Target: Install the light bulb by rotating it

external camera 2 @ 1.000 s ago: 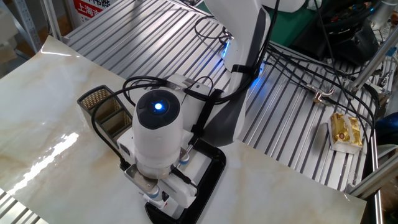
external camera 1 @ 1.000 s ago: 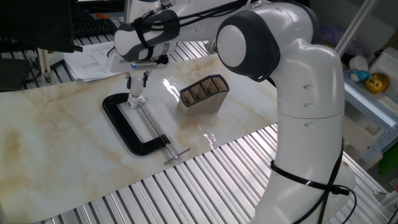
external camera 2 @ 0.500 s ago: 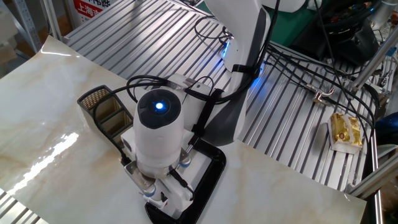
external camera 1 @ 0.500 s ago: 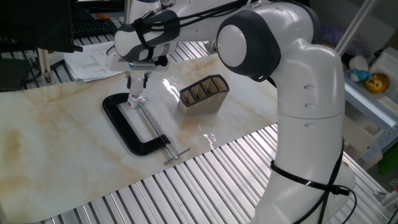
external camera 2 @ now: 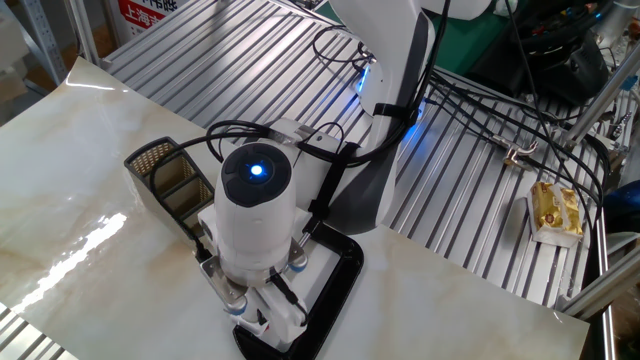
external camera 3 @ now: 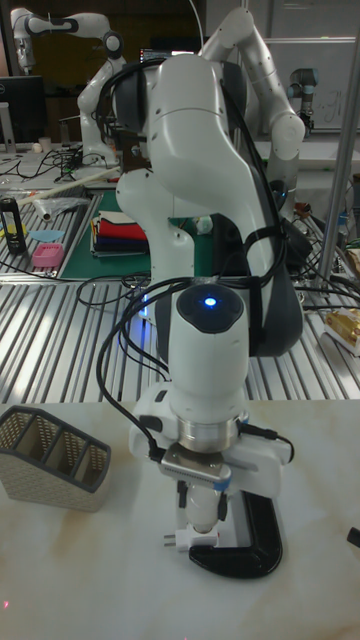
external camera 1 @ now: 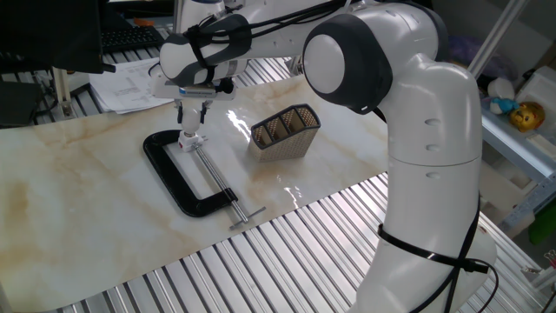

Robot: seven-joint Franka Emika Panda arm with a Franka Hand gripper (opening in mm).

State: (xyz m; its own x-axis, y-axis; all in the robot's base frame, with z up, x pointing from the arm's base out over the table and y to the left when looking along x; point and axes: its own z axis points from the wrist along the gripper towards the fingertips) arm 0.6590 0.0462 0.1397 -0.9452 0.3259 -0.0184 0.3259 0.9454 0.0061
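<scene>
In the tall fixed view the light bulb (external camera 3: 203, 511), a small white globe, sits upright between the two fingers of my gripper (external camera 3: 204, 500), which is shut on it. Its base meets a small white socket (external camera 3: 183, 541) held at the end of a black C-clamp (external camera 3: 246, 546) lying flat on the marble tabletop. From the first fixed view my gripper (external camera 1: 191, 116) points straight down over the clamp's far end (external camera 1: 178, 178). In the other fixed view the wrist (external camera 2: 255, 215) hides the bulb.
A brown mesh basket (external camera 1: 285, 130) with dividers stands on the tabletop right of the clamp, also seen as the basket (external camera 3: 55, 455) at the left. The clamp's screw handle (external camera 1: 246, 216) sticks out toward the table's front edge. Papers (external camera 1: 130, 85) lie behind.
The gripper's hand has turned a little about its vertical axis with the bulb in it; its position over the clamp is the same.
</scene>
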